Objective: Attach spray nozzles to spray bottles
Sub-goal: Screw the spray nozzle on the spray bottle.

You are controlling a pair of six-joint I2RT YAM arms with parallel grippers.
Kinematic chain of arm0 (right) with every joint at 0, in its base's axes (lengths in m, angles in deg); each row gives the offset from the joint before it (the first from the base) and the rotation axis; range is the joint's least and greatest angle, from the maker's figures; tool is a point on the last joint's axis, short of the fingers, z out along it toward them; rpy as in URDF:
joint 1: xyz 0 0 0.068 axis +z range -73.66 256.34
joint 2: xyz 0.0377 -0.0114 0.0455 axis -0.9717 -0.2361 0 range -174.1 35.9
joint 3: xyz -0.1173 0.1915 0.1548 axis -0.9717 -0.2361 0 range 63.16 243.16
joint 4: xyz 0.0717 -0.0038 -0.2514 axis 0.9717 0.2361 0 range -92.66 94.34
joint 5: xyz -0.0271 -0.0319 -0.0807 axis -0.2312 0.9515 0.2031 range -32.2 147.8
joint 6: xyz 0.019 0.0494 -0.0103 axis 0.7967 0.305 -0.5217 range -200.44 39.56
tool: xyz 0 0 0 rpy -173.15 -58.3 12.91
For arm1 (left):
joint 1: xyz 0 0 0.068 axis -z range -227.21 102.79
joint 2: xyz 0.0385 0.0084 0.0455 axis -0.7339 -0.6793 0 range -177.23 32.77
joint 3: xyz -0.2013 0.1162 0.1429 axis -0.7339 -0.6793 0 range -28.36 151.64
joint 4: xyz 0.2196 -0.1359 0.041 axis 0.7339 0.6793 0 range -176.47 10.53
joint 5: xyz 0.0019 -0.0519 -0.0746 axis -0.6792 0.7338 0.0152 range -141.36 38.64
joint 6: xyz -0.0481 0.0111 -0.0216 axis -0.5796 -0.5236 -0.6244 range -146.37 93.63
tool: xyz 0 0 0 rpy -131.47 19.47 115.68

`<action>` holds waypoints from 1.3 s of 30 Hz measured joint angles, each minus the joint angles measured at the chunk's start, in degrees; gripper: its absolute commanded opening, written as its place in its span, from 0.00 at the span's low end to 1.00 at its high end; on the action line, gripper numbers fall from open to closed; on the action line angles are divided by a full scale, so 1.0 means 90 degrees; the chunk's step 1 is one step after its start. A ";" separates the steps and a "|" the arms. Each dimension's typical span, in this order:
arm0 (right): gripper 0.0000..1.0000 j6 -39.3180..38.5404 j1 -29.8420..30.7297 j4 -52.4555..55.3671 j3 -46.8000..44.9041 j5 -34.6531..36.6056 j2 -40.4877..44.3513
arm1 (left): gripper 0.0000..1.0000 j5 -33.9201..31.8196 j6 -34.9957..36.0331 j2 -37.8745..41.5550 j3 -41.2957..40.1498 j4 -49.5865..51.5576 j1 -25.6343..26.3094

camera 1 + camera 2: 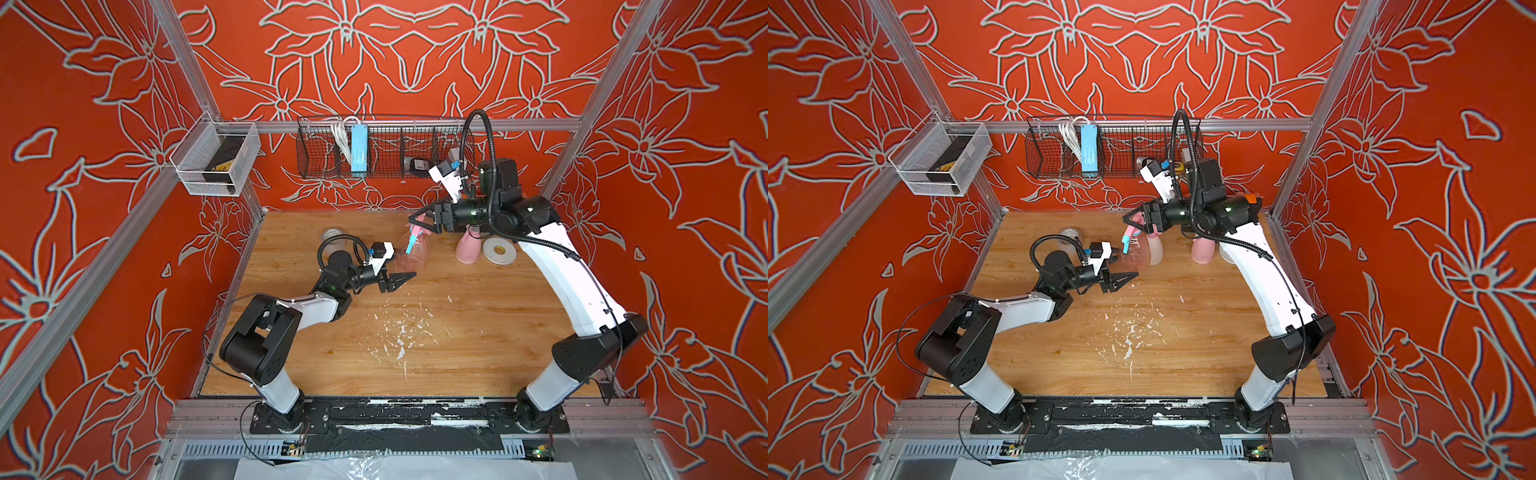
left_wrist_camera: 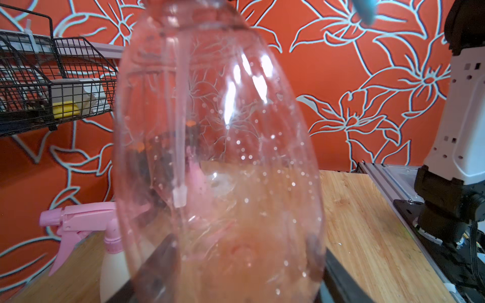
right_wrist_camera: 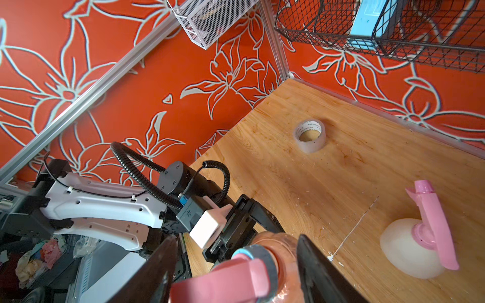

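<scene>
The right gripper [image 1: 417,221], high in the middle of a top view, straddles the head of the pink-and-blue nozzle [image 3: 231,283] with its jaws fairly wide. Whether the pads press on it cannot be told. The nozzle's grey collar [image 3: 265,259] sits on the neck of the clear bottle [image 2: 223,131] and the dip tube [image 2: 180,131] hangs inside, so the step in hand looks like screwing the nozzle tight. To do it well, the jaws should close on the collar, not the trigger, and turn about the bottle's upright axis in short twists without pushing sideways. The left gripper [image 1: 411,276], just below, clamps the bottle low on its body and should hold firm against the twist. Just right of the clear bottle stands a white bottle [image 1: 1156,251], already fitted, and further right a pink bottle [image 1: 467,249], all on the table [image 1: 457,332].
</scene>
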State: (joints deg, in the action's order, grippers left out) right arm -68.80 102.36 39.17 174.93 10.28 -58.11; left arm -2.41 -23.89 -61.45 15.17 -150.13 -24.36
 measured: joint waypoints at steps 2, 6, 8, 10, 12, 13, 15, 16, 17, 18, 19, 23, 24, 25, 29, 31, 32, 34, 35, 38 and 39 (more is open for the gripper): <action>0.72 0.0034 0.0000 -0.0080 -0.0124 0.0015 0.0092 | 0.45 0.0000 -0.0032 -0.0005 0.0012 -0.0029 0.0000; 0.70 0.0187 0.0000 -0.0209 -0.0155 0.0274 0.0134 | 0.45 0.0000 -0.0119 -0.0007 0.0034 -0.0036 0.0000; 0.69 0.0287 0.0002 -0.0226 -0.0155 0.0437 0.0146 | 0.45 0.0002 -0.0151 -0.0010 0.0034 -0.0036 0.0000; 0.69 0.0347 0.0005 -0.0221 -0.0155 0.0639 0.0177 | 0.45 -0.0002 -0.0187 -0.0010 0.0034 -0.0036 0.0000; 0.70 0.0413 0.0010 -0.0219 -0.0165 0.0857 0.0253 | 0.44 -0.0049 -0.0209 -0.0010 0.0034 -0.0041 0.0000; 0.71 0.0437 0.0010 -0.0228 -0.0209 0.0947 0.0323 | 0.44 -0.0107 -0.0216 -0.0010 0.0034 -0.0049 0.0000; 0.72 0.0483 0.0010 -0.0228 -0.0364 0.1044 0.0534 | 0.44 -0.0262 -0.0231 -0.0010 0.0034 -0.0078 0.0000; 0.72 0.0493 0.0010 -0.0226 -0.0442 0.1059 0.0646 | 0.44 -0.0369 -0.0236 -0.0010 0.0034 -0.0095 0.0000; 0.72 0.0503 0.0012 -0.0223 -0.0508 0.1061 0.0750 | 0.44 -0.0440 -0.0238 -0.0010 0.0034 -0.0114 -0.0002; 0.72 0.0510 0.0017 -0.0233 -0.0563 0.1059 0.0848 | 0.44 -0.0517 -0.0238 -0.0012 0.0034 -0.0134 -0.0002; 0.72 0.0517 0.0032 -0.0253 -0.0631 0.1056 0.0945 | 0.44 -0.0583 -0.0240 -0.0012 0.0034 -0.0146 -0.0002; 0.71 0.0542 0.0189 -0.0328 -0.0845 0.1032 0.1161 | 0.44 -0.0731 -0.0260 -0.0029 0.0034 -0.0175 -0.0002; 0.71 0.0551 0.0265 -0.0328 -0.0862 0.1030 0.1168 | 0.44 -0.0763 -0.0260 -0.0036 0.0034 -0.0175 -0.0002; 0.71 0.0556 0.0357 -0.0330 -0.0865 0.1020 0.1154 | 0.44 -0.0782 -0.0260 -0.0041 0.0034 -0.0175 -0.0002; 0.70 0.0561 0.0780 -0.0340 -0.0857 0.1015 0.1071 | 0.44 -0.0855 -0.0262 -0.0056 0.0034 -0.0172 -0.0002; 0.70 0.0561 0.1010 -0.0352 -0.0831 0.1020 0.0984 | 0.44 -0.0872 -0.0262 -0.0056 0.0034 -0.0172 -0.0002; 0.70 0.0563 0.1090 -0.0364 -0.0821 0.1020 0.0935 | 0.44 -0.0874 -0.0262 -0.0056 0.0034 -0.0172 -0.0002; 0.70 0.0590 0.1258 -0.0372 -0.0775 0.1025 0.0797 | 0.44 -0.0879 -0.0262 -0.0056 0.0034 -0.0172 -0.0002; 0.69 0.0610 0.1311 -0.0374 -0.0731 0.1044 0.0719 | 0.44 -0.0879 -0.0262 -0.0056 0.0034 -0.0172 0.0000; 0.69 0.0670 0.1396 -0.0396 -0.0418 0.1166 0.0379 | 0.44 -0.0879 -0.0260 -0.0056 0.0034 -0.0172 0.0010; 0.68 0.0712 0.1406 -0.0415 -0.0274 0.1270 0.0236 | 0.44 -0.0879 -0.0257 -0.0056 0.0034 -0.0170 0.0015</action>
State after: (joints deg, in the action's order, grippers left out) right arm -62.40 115.02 35.43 172.46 21.71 -55.99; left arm -10.32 -26.21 -61.95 15.47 -151.66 -24.23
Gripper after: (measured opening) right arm 0.688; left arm 0.658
